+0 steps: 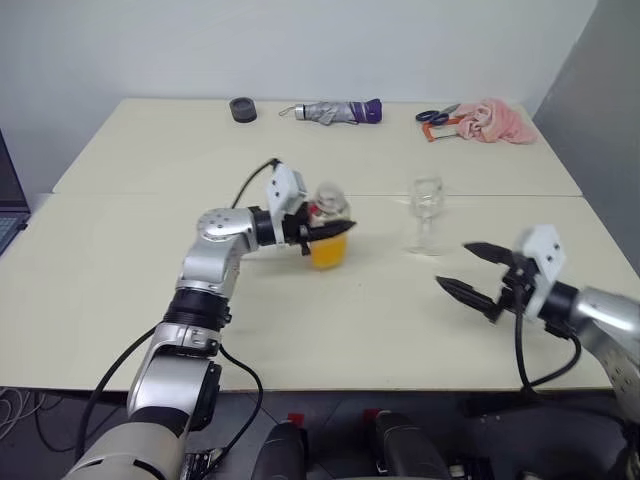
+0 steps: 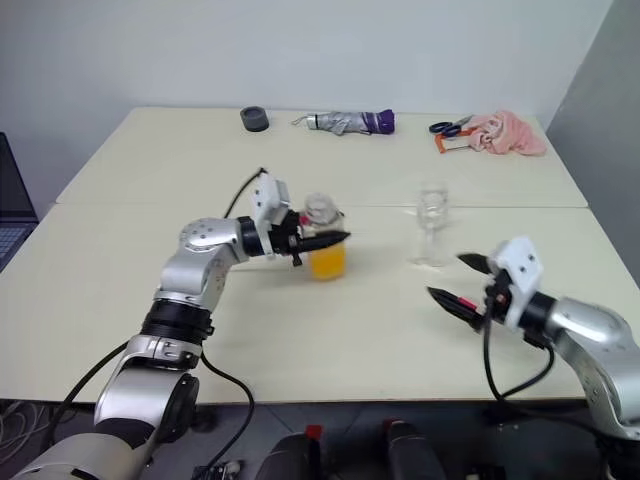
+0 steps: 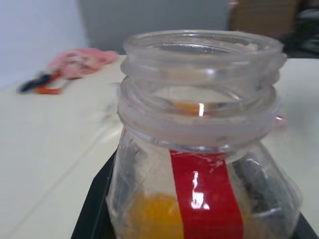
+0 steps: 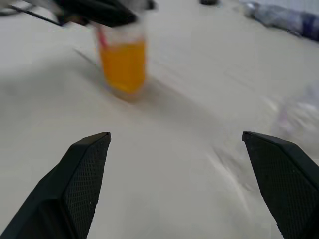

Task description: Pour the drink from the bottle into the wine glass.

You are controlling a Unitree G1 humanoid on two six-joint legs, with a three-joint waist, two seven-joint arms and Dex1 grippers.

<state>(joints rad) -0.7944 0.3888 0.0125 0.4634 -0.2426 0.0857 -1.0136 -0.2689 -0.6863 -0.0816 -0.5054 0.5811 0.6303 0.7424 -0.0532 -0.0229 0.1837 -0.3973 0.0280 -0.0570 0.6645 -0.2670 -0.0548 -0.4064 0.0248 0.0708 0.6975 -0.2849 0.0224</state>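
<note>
The bottle [image 1: 328,222] is held upright in the air over the middle of the table [image 1: 120,300], and my left gripper [image 1: 336,229] is shut on its body from the left. Its wide neck [image 3: 199,74] is uncapped, with a red label stripe below. The orange drink [image 1: 328,252] fills its lower part. The wine glass [image 1: 427,208] stands upright to the right of the bottle, apart from it, and looks empty. My right gripper [image 1: 455,265] hovers open near the front right of the table, short of the glass, and nothing sits between its fingers [image 4: 84,169].
Along the table's far edge lie a black round object [image 1: 243,109], a folded umbrella [image 1: 330,112], scissors [image 1: 437,117] and a pink cloth [image 1: 495,120]. A seam [image 1: 500,195] crosses the table behind the glass. A laptop edge [image 1: 8,205] shows at the far left.
</note>
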